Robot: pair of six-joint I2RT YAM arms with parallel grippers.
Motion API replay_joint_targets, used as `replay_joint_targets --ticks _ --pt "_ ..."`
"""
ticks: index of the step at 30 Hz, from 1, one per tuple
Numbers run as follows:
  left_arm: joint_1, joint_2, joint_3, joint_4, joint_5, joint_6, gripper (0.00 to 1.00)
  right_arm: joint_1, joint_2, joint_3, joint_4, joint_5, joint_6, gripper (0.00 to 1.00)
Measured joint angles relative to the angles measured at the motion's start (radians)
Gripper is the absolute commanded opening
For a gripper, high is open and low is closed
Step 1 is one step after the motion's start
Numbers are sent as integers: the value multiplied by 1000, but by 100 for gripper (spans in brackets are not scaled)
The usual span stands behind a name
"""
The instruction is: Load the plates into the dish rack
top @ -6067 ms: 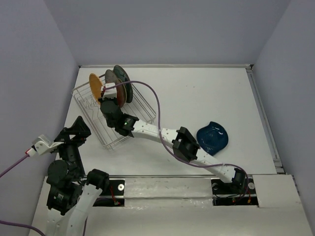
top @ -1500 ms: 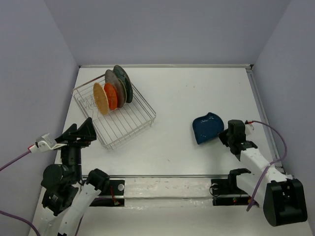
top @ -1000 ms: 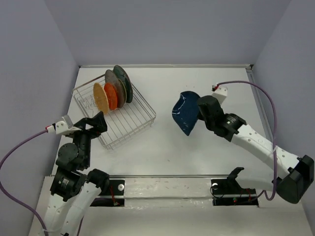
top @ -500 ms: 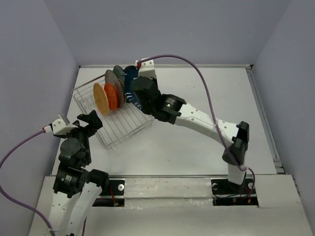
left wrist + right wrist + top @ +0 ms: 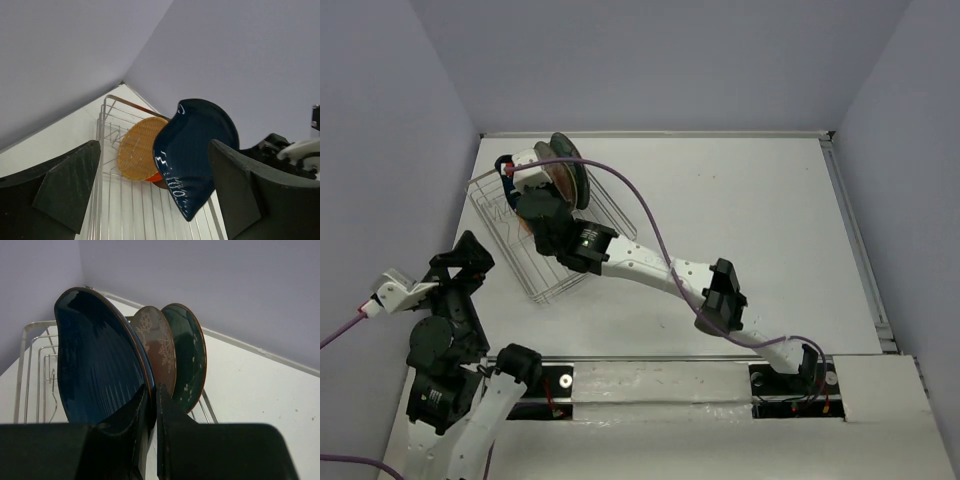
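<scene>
**Dark blue leaf-shaped plate [image 5: 95, 360] held on edge over the square silver wire dish rack [image 5: 548, 288], not yet seated**

The plate's side rim is clamped between the fingers of the right gripper [image 5: 152, 407], just in front of the tan woven-textured plate [image 5: 136, 156], with the grey deer-print plate [image 5: 159, 347] and the large teal plate [image 5: 189, 355] racked behind. Whether its lowest tip is touching the wires cannot be told. The left gripper [image 5: 154, 150] is spread wide and empty at the rack's near side. Because the plate is pinched at the rim alone, it could be swung by its own weight. If it is lowered off-line, its pointed, uneven outline could be caught on top of a tine. If it is released unseated, the tan plate could be struck and the row tipped.
</scene>
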Motion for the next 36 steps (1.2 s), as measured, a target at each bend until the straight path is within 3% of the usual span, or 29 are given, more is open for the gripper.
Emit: replay_joint_targets --ticks 4,8,17,22,29,30,33,36 --pt "-89 41 38 -5 25 -3 99 -3 -1 -16 25 -27 15 7" --pt "-142 126 55 -36 120 -43 99 -10 -56 -133 69 -71 41 7" --pt "-151 258 230 -139 253 -184 99 -14 -383 -726 251 -129 48 7" --pt "-151 355 262 -138 298 -254 99 -28 -549 -938 316 -158 56 7" --pt "-148 494 305 -139 415 -290 99 -82 -719 -1114 446 -254 43 7" --pt "-143 516 316 -134 437 -297 93 -88 -726 -1132 480 -263 32 7" --pt "-93 563 321 -101 556 -347 62 -95 -726 -1169 564 -275 -35 7" --pt "6 589 319 -75 679 -397 64 -92 -719 -1199 620 -286 -95 7"
